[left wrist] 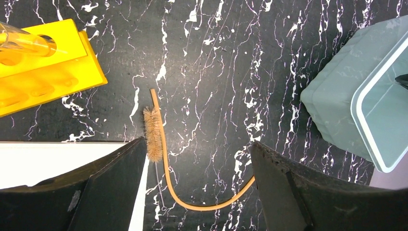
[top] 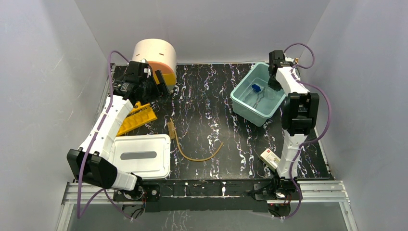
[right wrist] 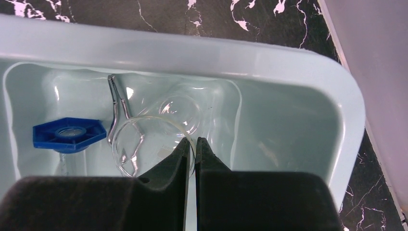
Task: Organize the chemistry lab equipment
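Right pincer (right wrist: 191,144) nearly closed, pinching the rim of the glass flask (right wrist: 149,139) low inside the tub (right wrist: 288,62) at the tabletop's far right corner — best release gently, then lift straight. Left pincer (left wrist: 197,144) wide open, empty, over the hose (left wrist: 202,208).

Bare mat (top: 211,91) between hose (left wrist: 202,208) and bin (top: 243,106); rack (top: 139,118), lid (top: 139,143) crowd left.

Tabletop (left wrist: 216,72) black marbled, slight sheen; bin (right wrist: 288,62) smooth pale plastic; flask (right wrist: 144,144) clear glass; hose (left wrist: 202,208) amber, probably rubber; rack (left wrist: 57,77) glossy yellow plastic.
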Available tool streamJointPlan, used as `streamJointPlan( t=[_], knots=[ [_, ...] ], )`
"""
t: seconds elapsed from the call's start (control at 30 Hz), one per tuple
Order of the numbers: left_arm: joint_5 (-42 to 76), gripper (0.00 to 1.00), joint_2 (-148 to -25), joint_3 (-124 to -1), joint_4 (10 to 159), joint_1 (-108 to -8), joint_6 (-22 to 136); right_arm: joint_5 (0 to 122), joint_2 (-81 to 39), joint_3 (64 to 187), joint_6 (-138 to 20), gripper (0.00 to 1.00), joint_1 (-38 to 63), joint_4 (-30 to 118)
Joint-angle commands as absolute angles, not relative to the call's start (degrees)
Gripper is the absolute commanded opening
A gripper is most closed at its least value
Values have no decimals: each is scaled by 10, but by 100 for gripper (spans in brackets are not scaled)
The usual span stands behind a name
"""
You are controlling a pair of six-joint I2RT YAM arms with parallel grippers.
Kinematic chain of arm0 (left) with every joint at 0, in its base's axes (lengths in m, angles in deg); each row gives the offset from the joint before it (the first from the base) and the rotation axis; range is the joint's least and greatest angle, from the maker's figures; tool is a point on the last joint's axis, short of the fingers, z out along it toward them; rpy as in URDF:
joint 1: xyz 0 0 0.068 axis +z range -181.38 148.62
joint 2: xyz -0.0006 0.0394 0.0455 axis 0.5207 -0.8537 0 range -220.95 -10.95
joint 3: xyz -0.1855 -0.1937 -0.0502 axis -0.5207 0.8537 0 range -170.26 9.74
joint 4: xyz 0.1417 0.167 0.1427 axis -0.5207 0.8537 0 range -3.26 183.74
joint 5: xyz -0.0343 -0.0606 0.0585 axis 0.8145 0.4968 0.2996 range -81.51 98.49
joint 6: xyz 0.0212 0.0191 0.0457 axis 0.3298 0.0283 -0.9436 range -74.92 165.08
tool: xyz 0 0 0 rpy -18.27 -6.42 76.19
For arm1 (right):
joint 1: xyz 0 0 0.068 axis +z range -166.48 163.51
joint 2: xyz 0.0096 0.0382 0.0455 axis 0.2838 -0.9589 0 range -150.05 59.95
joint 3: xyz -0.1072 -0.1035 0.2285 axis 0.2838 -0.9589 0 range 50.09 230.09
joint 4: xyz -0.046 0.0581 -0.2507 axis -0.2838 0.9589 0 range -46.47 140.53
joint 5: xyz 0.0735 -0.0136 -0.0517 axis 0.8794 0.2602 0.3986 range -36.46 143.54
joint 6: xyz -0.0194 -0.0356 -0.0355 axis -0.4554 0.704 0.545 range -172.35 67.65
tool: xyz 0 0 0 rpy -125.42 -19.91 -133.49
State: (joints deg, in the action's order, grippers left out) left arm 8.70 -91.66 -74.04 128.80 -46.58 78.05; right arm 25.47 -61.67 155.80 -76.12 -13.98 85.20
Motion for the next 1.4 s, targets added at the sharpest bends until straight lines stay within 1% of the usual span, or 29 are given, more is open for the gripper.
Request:
streamJointPlan(
  t=[0.0, 0.17, 0.3, 0.43, 0.57, 0.63, 0.73, 0.8, 0.87, 0.97, 1.03, 1.13, 1.27, 1.37],
  knots=[
    [77, 79, -905, -741, 1295, -463, 775, 232, -619, 1576, -758, 8, -145, 821],
    [83, 79, -904, -741, 1295, -463, 784, 244, -621, 1572, -740, 24, -147, 803],
    [82, 79, -898, -740, 1295, -463, 788, 230, -621, 1581, -744, 36, -147, 811],
    [79, 79, -887, -735, 1290, -463, 792, 222, -604, 1591, -744, 39, -147, 825],
    [84, 79, -883, -733, 1290, -463, 794, 238, -553, 1589, -720, 45, -147, 833],
    [85, 79, -881, -730, 1289, -463, 794, 254, -532, 1589, -713, 46, -147, 843],
    [85, 79, -880, -728, 1285, -463, 795, 300, -495, 1586, -705, 49, -147, 847],
    [104, 79, -881, -727, 1282, -463, 797, 357, -469, 1585, -682, 50, -143, 836],
    [109, 79, -881, -725, 1279, -463, 800, 384, -447, 1587, -638, 53, -117, 827],
    [105, 79, -879, -723, 1285, -463, 812, 362, -422, 1591, -591, 58, -42, 826],
    [72, 79, -874, -727, 1301, -463, 834, 370, -401, 1583, -588, 59, -2, 824],
    [21, 80, -860, -729, 1319, -463, 857, 392, -359, 1547, -602, 60, 43, 801],
    [-16, 80, -843, -731, 1332, -463, 876, 412, -310, 1493, -596, 64, 113, 766],
    [-43, 81, -836, -739, 1339, -463, 882, 432, -290, 1451, -603, 65, 161, 754]
  ],
)
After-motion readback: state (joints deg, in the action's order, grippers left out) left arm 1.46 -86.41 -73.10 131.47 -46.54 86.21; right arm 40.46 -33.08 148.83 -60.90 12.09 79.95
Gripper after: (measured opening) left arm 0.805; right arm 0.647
